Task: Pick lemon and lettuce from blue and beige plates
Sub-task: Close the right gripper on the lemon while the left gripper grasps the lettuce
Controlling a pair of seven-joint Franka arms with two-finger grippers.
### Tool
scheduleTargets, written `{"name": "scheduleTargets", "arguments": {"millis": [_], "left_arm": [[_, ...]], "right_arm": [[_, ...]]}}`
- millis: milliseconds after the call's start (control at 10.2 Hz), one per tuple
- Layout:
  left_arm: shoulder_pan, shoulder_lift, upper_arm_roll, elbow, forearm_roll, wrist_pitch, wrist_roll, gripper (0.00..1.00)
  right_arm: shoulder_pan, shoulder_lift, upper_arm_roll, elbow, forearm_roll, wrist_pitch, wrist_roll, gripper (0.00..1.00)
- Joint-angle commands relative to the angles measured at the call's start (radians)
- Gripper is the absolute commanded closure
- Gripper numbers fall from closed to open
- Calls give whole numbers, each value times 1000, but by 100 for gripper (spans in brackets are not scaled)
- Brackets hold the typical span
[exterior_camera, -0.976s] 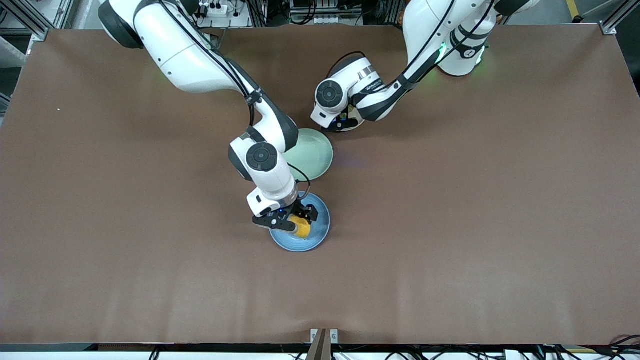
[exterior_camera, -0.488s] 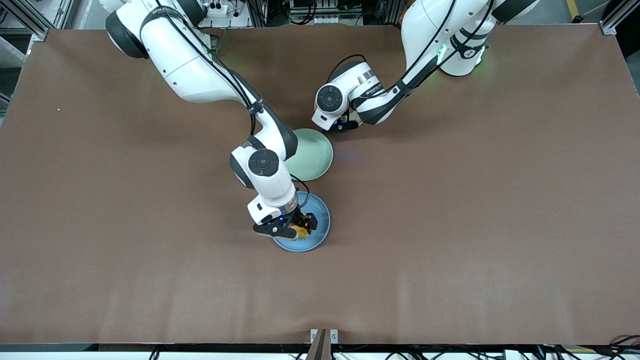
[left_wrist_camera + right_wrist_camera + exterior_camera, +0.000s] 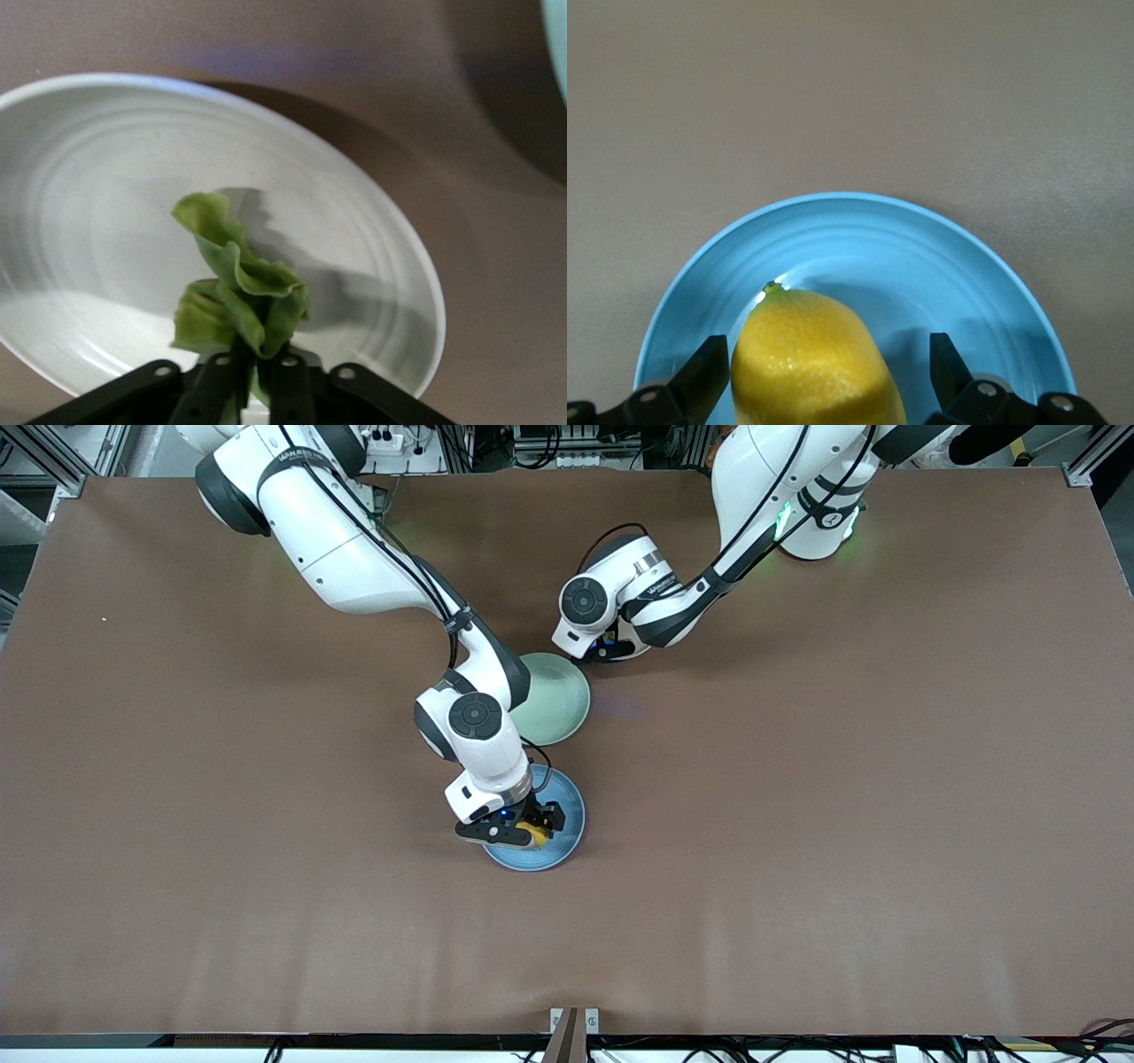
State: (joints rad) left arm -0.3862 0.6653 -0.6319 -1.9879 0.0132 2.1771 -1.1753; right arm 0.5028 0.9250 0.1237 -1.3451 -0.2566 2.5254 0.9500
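Left gripper [image 3: 250,376] clamped on the lettuce [image 3: 237,297] over the beige plate [image 3: 80,177]; right gripper [image 3: 824,376] spread wide around the lemon [image 3: 815,359] – fingers [image 3: 704,376] apart from the rind – resting on the blue plate [image 3: 957,274]; pale green plate [image 3: 558,700] between both.

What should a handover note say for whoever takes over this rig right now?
Left gripper: shut on the lettuce, low over the beige plate; lift not begun.
Right gripper: open, down over the blue plate, jaws straddling the lemon, which lies on the plate.
Done: lettuce gripped.
Still to do: close on the lemon, lift both clear of the plates.
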Motion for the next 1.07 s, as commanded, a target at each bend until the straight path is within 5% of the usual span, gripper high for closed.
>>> {"name": "scheduleTargets", "arguments": {"millis": [0,293,390,683,976], "left_arm": [[6,-19,0,8,24,-19,-35,100],[19,-70,0,67,24,-153,-34,100],[30,-88,-2,80,24,-189,-32,100],[90,-166,-3,89,24,-259,-12,100],[200,-184,0,135,57,-284,11,100]], "right_arm": [[19,25,-4,30,-29,1,27,0],[23,31,-2,29,-53,1,27,0],[23,31,-2,27,-68,1,26,9],[20,32,-2,27,-76,-3,24,58],[17,22,1,27,-58,-36,24,74]]}}
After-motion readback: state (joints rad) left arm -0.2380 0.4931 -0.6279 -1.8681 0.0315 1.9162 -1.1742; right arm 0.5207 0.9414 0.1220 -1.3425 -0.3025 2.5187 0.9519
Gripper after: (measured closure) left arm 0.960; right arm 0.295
